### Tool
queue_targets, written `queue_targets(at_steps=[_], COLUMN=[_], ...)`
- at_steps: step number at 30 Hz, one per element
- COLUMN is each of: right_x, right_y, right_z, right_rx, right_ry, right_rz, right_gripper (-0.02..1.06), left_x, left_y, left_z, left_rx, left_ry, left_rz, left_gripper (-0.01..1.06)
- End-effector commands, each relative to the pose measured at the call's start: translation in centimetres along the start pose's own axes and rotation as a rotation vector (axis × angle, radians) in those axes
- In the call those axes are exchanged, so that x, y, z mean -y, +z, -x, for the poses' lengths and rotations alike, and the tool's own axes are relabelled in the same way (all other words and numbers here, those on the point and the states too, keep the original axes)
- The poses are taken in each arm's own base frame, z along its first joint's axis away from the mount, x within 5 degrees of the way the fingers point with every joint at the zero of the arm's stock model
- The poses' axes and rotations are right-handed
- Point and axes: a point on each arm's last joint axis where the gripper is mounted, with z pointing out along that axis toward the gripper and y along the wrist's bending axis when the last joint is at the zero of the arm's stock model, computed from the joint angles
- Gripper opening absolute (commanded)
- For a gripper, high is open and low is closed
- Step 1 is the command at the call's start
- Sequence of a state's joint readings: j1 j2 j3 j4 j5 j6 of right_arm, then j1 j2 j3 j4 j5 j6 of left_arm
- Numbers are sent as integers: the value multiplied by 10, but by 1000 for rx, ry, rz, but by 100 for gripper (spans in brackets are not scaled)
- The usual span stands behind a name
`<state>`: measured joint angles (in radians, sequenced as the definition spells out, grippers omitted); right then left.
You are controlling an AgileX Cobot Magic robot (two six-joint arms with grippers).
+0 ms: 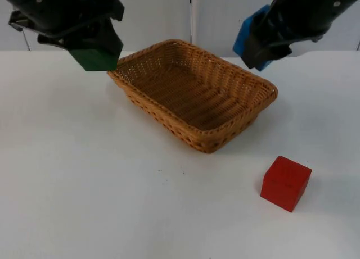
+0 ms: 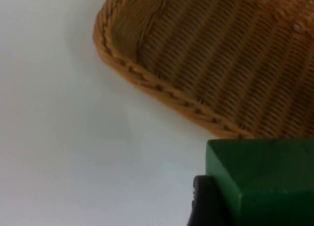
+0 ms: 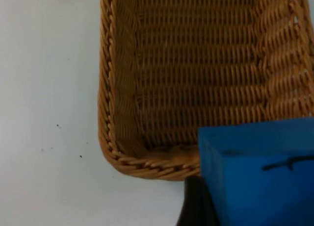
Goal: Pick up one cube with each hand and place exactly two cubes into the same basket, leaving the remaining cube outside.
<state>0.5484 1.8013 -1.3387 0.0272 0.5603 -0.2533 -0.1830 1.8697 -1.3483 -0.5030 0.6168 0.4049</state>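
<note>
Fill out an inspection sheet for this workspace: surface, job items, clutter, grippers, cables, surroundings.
Surface: white table, a few small dark specks near the basket.
Basket: wicker basket, nothing in it, mid-table.
Green cube: green cube held in the air by the left gripper, just outside the basket's left end.
Blue cube: blue cube held in the air by the right gripper, at the basket's far right corner.
Red cube: red cube on the table in front of the basket to the right, apart from it.
Clutter: nothing seen.
Grippers: both shut on their cubes, raised.
Cables: nothing seen on the table.
Surroundings: grey partition wall behind the table.
</note>
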Motion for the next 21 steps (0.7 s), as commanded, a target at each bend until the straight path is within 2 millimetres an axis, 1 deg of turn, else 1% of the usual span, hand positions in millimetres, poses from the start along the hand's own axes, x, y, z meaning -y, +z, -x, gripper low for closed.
queue_targets(at_steps=[1,2,5,7,8,11,13,14,16,18,19,21], right_x=[2,2,3,4,4,7,8,8,10,11,11,11], right_y=[15,15,35,48,48,68,84,84,100,115,115,125], right_z=[1,1,-2,2,2,15,19,19,27,28,28,27], right_rx=[20,20,13,-17,-17,-60,-97,-97,-109,-118,-118,-126], right_ry=[4,4,7,7,7,-1,-10,-10,-21,-19,-19,-18], right_rz=[-7,-7,-8,0,0,13,23,23,28,31,31,34], right_gripper=[0,0,0,0,0,0,0,0,0,0,0,0], left_x=[3,3,-1,-2,-2,-4,-6,-6,-8,-9,-9,-10], left_y=[7,7,21,29,29,44,54,54,66,75,75,84], left_z=[10,10,18,25,25,33,38,38,44,49,49,53], left_rx=[17,17,19,32,32,44,52,52,67,69,69,67], left_ry=[4,4,18,28,28,36,55,55,68,75,75,74], left_rz=[-31,-31,-32,-44,-44,-65,-73,-73,-95,-109,-109,-118], left_gripper=[0,0,0,0,0,0,0,0,0,0,0,0])
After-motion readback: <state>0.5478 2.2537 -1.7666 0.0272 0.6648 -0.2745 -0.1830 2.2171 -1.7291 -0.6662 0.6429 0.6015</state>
